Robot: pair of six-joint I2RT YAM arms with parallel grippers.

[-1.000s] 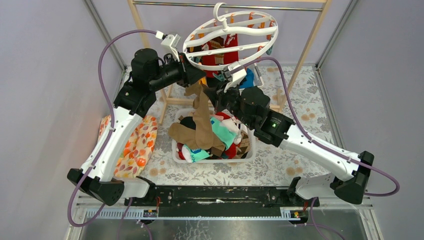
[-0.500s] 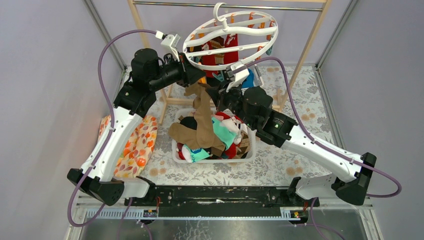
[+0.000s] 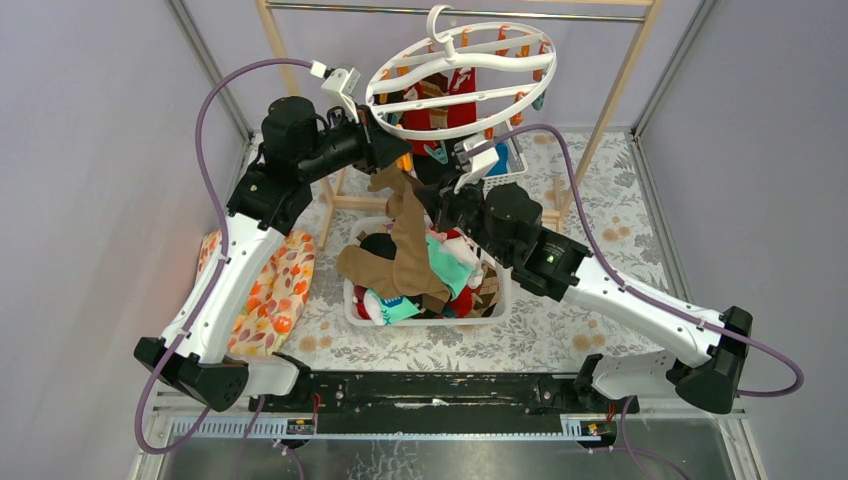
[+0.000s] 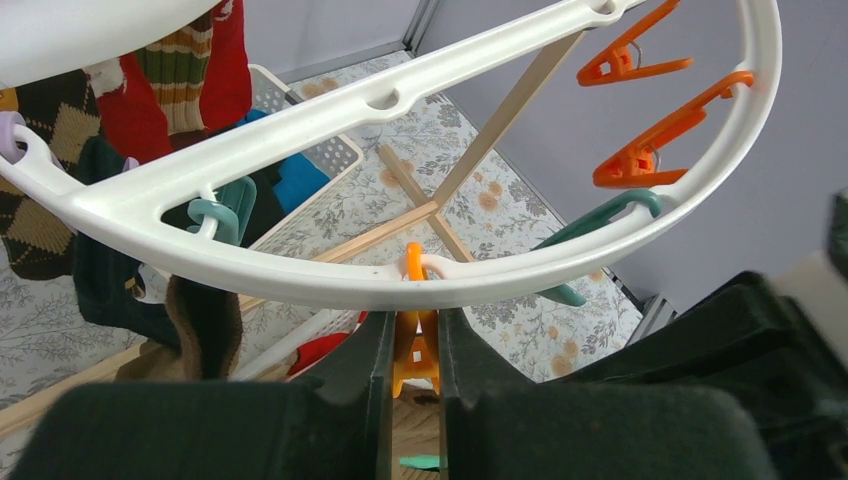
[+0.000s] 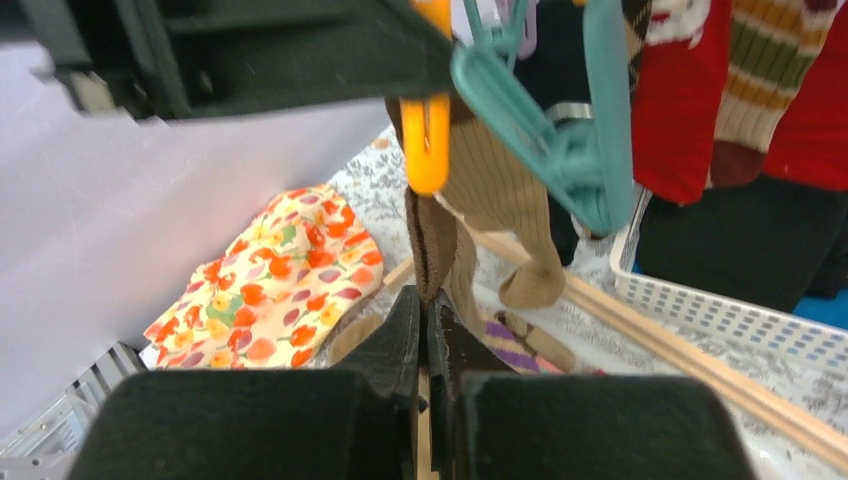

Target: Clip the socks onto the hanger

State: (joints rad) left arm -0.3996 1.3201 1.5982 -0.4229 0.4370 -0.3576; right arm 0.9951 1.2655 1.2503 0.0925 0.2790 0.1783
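Below the right gripper: a white lattice basket, heaped with socks in mint, red, black and white. Beyond the fingertips, a second basket of the same lattice, with something blue inside.

Underneath it all, a table with a pale flowered covering, and a floral cloth in orange and red lying well out to the left of both grippers. Lilac walls on either side, and a wooden frame behind.

Above both sets of fingers: the hanger, a white ring with spokes, already carrying a red sock and darker ones.

Reaching up from the left: the left gripper, fingers squeezed on an orange clip dangling from the ring's near rim. Coming in lower from the right: the right gripper, fingers pinched together on the long tan-brown sock, stretched straight up from the fingertips to the tip of that orange clip. Cannot tell whether the sock's edge sits inside the clip's mouth. Just to the right of it, a teal clip, hanging free.
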